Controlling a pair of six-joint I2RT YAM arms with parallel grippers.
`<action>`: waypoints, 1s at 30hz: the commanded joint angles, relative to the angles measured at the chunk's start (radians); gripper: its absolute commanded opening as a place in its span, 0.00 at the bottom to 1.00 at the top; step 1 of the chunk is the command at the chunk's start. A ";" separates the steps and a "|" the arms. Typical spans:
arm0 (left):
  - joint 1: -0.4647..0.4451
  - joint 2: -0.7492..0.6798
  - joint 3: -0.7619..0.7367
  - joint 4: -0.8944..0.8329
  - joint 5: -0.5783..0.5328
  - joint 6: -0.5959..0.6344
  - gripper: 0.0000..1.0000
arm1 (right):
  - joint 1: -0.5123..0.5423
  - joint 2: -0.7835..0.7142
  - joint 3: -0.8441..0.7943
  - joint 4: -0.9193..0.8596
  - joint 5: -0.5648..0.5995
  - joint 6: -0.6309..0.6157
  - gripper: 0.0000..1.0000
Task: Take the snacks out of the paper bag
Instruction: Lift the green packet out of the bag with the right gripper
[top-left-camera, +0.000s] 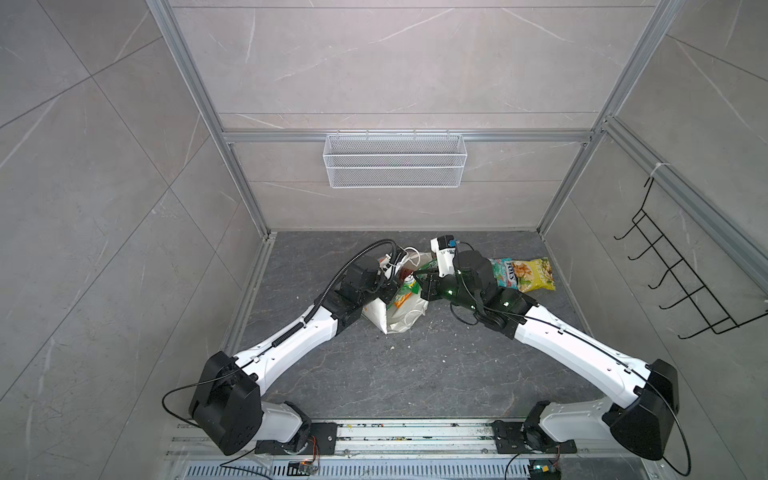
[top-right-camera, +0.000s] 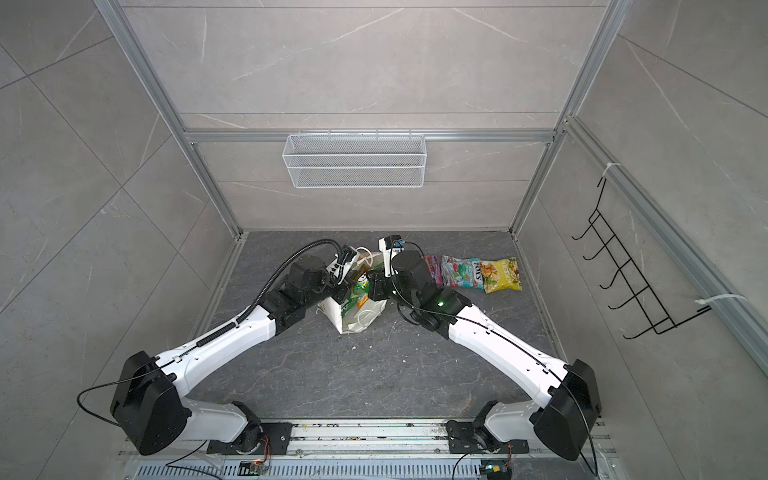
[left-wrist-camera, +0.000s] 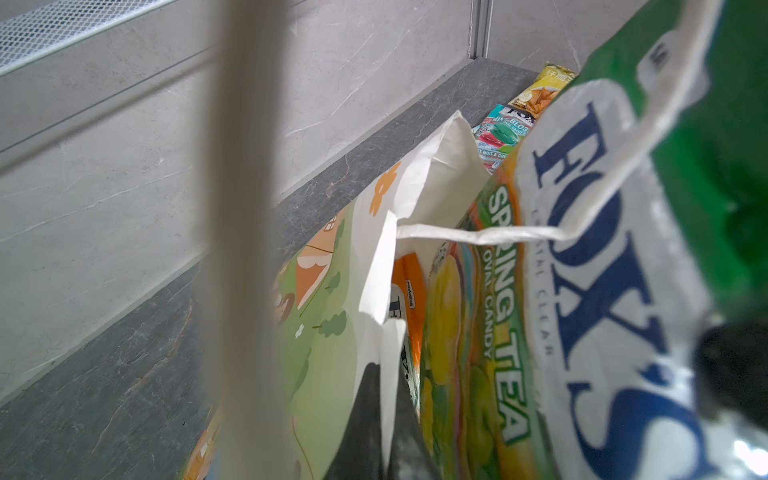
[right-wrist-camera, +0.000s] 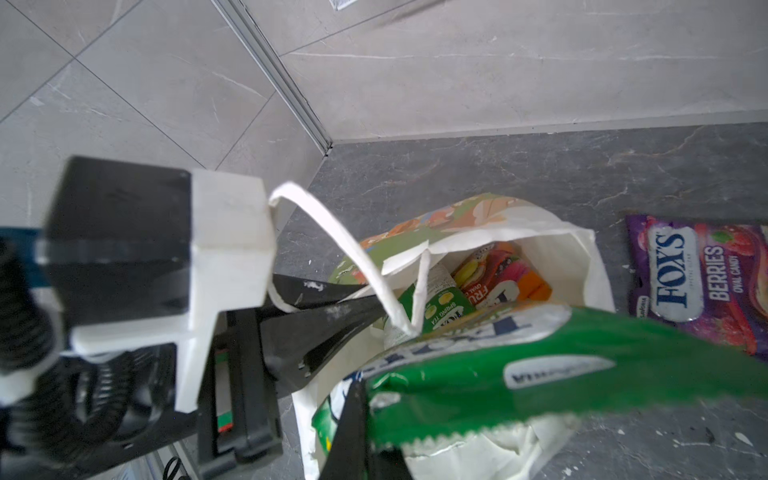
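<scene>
Right hand clenched on green packet at paper bag mouth; left hand pinches its rim.

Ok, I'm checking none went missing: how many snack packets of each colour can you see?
Purple packet: 1
Teal packet: 1
Yellow chip bag: 1
Orange packet: 1
Green: 2, the held green packet and the second green packet inside the paper bag
Total: 6

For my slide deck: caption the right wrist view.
The right pincer holds a green FOX'S packet over the open paper bag, its rim clamped by the left pincer.
</scene>
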 joint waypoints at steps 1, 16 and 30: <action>0.000 -0.010 0.048 0.026 -0.029 0.007 0.00 | -0.006 -0.059 0.048 0.048 -0.021 -0.035 0.00; 0.030 -0.003 0.132 -0.067 0.048 0.018 0.00 | -0.021 -0.332 0.049 -0.005 0.176 -0.180 0.00; 0.136 -0.056 0.142 -0.145 0.224 0.077 0.00 | -0.249 -0.283 0.129 -0.357 0.253 -0.181 0.00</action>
